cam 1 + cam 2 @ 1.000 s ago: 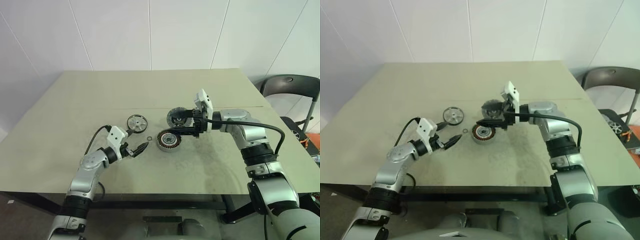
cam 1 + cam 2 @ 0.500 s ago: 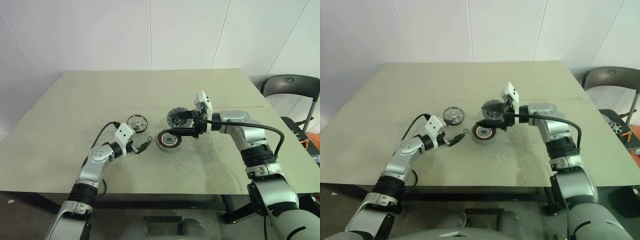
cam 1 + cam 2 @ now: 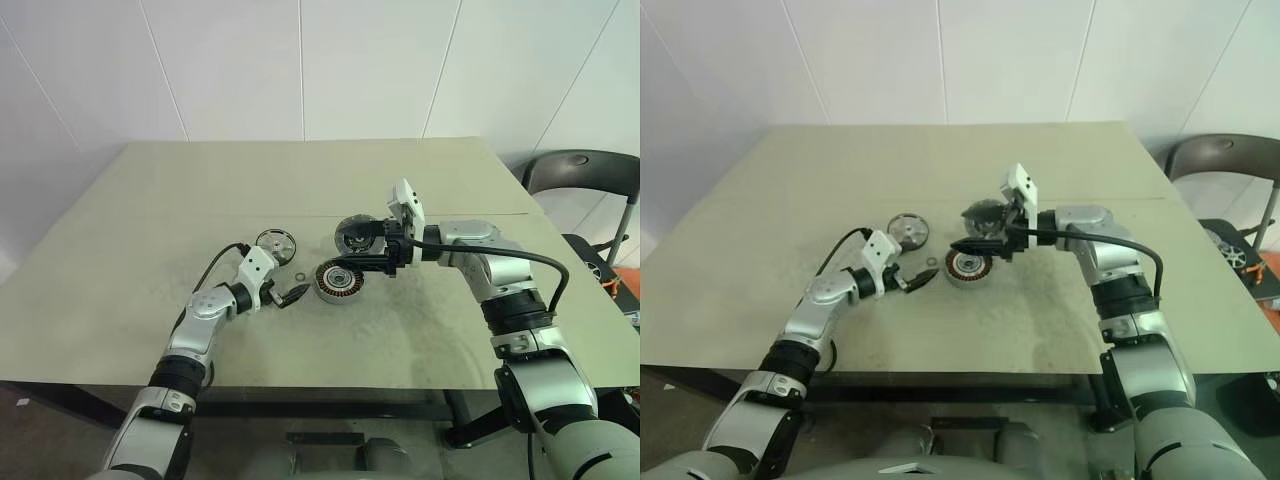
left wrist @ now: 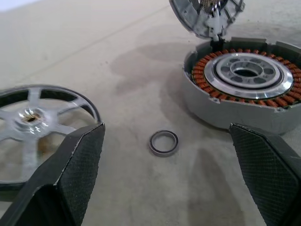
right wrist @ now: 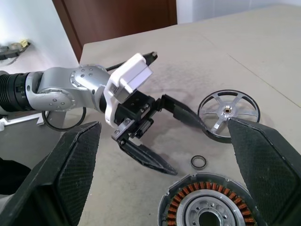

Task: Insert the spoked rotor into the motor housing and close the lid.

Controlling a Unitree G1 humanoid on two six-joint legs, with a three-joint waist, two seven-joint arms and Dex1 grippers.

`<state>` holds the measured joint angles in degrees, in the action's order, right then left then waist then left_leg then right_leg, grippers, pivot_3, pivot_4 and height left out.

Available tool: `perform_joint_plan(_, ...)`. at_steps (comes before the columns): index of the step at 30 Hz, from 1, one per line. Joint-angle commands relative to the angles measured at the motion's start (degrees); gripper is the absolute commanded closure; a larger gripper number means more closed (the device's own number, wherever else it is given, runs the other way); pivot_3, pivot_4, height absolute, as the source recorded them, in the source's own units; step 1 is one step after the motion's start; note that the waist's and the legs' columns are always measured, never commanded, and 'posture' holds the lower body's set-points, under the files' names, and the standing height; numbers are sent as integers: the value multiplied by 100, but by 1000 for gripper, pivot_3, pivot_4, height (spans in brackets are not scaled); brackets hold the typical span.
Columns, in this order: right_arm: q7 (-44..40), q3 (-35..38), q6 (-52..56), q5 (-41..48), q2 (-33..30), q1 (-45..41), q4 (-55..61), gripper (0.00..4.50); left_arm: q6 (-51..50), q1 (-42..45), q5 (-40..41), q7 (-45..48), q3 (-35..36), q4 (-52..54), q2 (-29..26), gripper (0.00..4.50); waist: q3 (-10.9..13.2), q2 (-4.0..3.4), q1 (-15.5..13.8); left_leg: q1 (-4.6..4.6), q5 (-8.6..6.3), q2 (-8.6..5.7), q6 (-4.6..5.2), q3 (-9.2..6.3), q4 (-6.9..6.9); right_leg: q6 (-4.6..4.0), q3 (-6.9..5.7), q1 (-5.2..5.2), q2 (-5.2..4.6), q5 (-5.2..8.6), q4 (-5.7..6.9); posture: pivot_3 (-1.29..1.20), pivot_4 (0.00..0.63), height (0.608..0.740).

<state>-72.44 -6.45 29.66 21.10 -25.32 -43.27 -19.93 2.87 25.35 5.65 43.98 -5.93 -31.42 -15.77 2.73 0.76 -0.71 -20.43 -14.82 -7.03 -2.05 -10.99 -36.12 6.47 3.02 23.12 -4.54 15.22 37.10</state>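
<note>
The spoked rotor (image 3: 274, 241) lies flat on the table, left of the motor housing (image 3: 338, 279), whose copper windings face up. The lid (image 3: 352, 234) stands tilted just behind the housing, beside my right gripper (image 3: 345, 250); I cannot tell whether they touch. That gripper hovers over the housing, pointing left, open with nothing between its fingers. My left gripper (image 3: 293, 295) is open and low over the table, aimed at the housing. In the left wrist view the rotor (image 4: 35, 122) lies behind one finger (image 4: 77, 169) and the housing (image 4: 244, 75) stands ahead.
A small black O-ring (image 4: 164, 142) lies on the table (image 3: 300, 180) between rotor and housing, just ahead of the left fingertips. A dark chair (image 3: 585, 175) stands off the table's right side.
My left arm has reached forward, right and lower, bringing its open gripper close to the O-ring and housing. The right arm, lid, rotor and housing have stayed put.
</note>
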Motion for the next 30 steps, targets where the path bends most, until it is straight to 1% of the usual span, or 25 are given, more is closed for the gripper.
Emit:
perform_joint_plan(1,1,75,-1,129,27,-86,279,32,-116,197,219,102,85,-29,184,0,0,0,-5,0,0,0,0,-1,0,0,0,0,0,0,0,0,0,740)
perform_joint_plan(8,34,98,-7,173,21,-33,341,32,-174,197,168,153,23,-101,324,0,-1,-1,-7,0,0,-1,0,-1,-4,3,0,-3,-1,-1,0,0,0,740)
perform_joint_plan(18,81,88,-66,164,61,-22,328,32,-210,236,63,-53,61,-235,281,0,-1,-1,-4,0,0,-2,0,-1,-4,3,0,-3,-1,-2,0,0,0,740)
perform_joint_plan(19,80,85,-74,165,69,-30,329,0,-224,258,49,-135,89,-280,284,387,-1,-1,-4,0,0,-2,0,-1,-4,3,0,-3,-1,-2,0,0,0,740)
perform_joint_plan(20,80,84,-77,167,76,-38,336,0,-253,294,48,-228,129,-347,289,600,-1,-1,-2,0,0,-2,0,-1,-4,3,0,-2,-1,-2,1,0,0,740)
perform_joint_plan(22,80,85,-84,165,83,-47,338,0,-282,343,57,-336,168,-442,290,1335,-1,-1,-1,1,0,-1,0,-1,-4,4,0,-2,-1,-2,1,0,0,740)
perform_joint_plan(25,72,87,-99,156,83,-40,343,0,-346,349,93,-364,175,-474,289,2256,-1,-1,0,1,0,-1,0,-1,-3,3,0,-2,0,-2,1,0,0,740)
perform_joint_plan(29,74,94,-122,152,81,-37,341,0,-406,295,178,-308,219,-436,314,3637,-1,-1,0,1,0,-1,0,-1,-3,3,0,-2,0,-2,1,0,0,740)
perform_joint_plan(30,78,97,-132,147,81,-37,330,0,-390,296,154,-429,258,-444,313,4053,-1,-1,1,1,0,-1,0,-1,-4,3,0,-2,0,-2,2,0,0,740)
